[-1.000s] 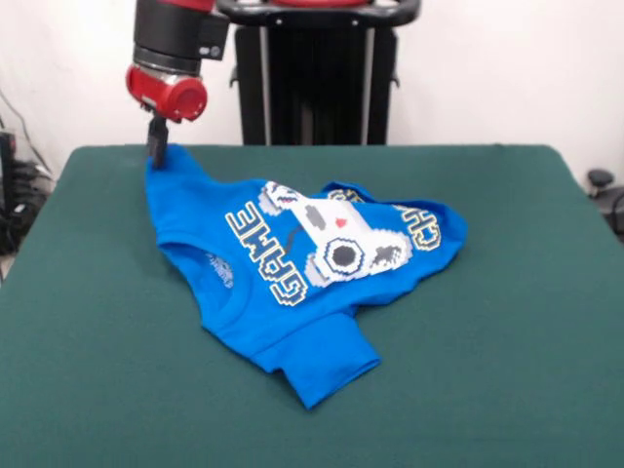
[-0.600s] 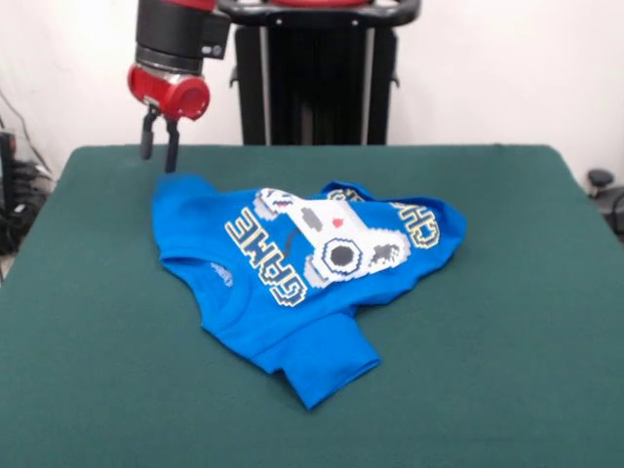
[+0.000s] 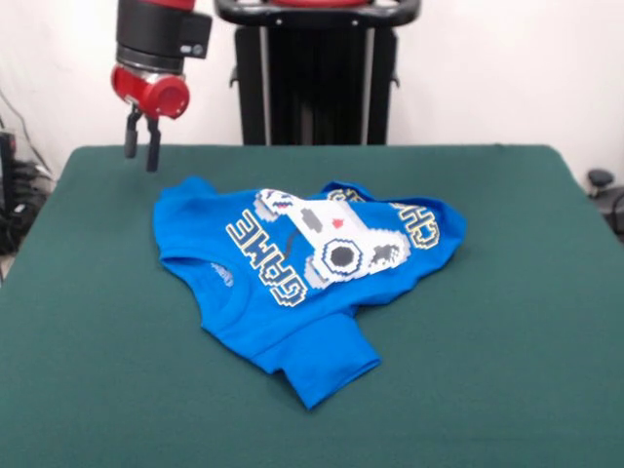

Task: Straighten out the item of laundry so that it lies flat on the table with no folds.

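The shirt [image 3: 302,268] lies near the middle of the table [image 3: 507,322], a little toward the picture's left, bunched and folded rather than flat. Its long axis runs roughly across the picture, from a rounded blue lobe at the left to a puckered end at the right, and tilts slightly so that the right end sits a bit farther from the camera. The lettering reads upside down and skewed from this side: "GAME" slants along the left of the print, and the letters "CH" curl round the right end, where the cloth folds under. The white controller print sits in the middle of the heap, crumpled, its upper left corner folded over. The collar opening shows at the left front, with a small label inside it, facing the camera. One sleeve sticks out toward the camera at the lower middle, pointing down and to the right, its hem lying flat on the felt. The far edge of the shirt is humped and wavy. The gripper [image 3: 140,146] hangs above the table's far left corner, well apart from the shirt and clear of the felt, under the red wrist of the arm [image 3: 156,49]. Its two dark fingers point down at a slight slant with a narrow gap between them, and they hold nothing. The pedestal [image 3: 317,73] stands behind the table's far edge.
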